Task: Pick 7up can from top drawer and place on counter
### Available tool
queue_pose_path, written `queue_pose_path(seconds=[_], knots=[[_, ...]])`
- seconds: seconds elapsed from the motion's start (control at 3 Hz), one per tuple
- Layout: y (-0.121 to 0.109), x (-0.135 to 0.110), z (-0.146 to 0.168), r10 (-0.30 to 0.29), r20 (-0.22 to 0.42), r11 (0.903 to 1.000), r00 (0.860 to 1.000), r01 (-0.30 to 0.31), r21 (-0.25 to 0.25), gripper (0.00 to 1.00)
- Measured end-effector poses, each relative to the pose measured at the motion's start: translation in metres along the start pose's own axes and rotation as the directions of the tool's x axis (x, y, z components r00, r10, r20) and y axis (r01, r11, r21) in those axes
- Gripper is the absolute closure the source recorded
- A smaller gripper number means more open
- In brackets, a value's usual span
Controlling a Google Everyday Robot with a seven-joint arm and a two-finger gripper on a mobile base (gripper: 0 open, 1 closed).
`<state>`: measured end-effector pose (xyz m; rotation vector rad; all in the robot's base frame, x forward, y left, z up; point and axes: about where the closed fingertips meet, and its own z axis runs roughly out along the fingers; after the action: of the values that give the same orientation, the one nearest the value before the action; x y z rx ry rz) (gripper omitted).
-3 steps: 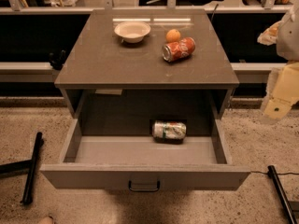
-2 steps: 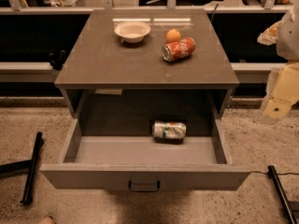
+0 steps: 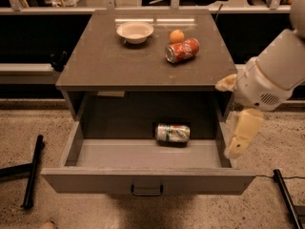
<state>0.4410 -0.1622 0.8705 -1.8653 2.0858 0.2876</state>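
The 7up can (image 3: 172,133) lies on its side in the open top drawer (image 3: 143,154), toward the back. The gripper (image 3: 242,130) hangs to the can's right, outside the drawer's right wall and apart from it; it is open. The can's green label cannot be read.
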Motion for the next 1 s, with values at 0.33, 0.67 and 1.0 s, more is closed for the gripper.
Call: queue_pose_path(seconds=[0.33,0.67,1.0], knots=[[0.008,-0.006,0.042,-0.008,0.065,0.9971,0.998,0.013,-0.075,0.00],[0.012,-0.007,0.087,0.026,0.085,0.9938,0.996,-0.017,-0.110,0.00],[0.012,-0.008,0.088,0.027,0.089,0.9941,0.996,-0.017,-0.108,0.00]])
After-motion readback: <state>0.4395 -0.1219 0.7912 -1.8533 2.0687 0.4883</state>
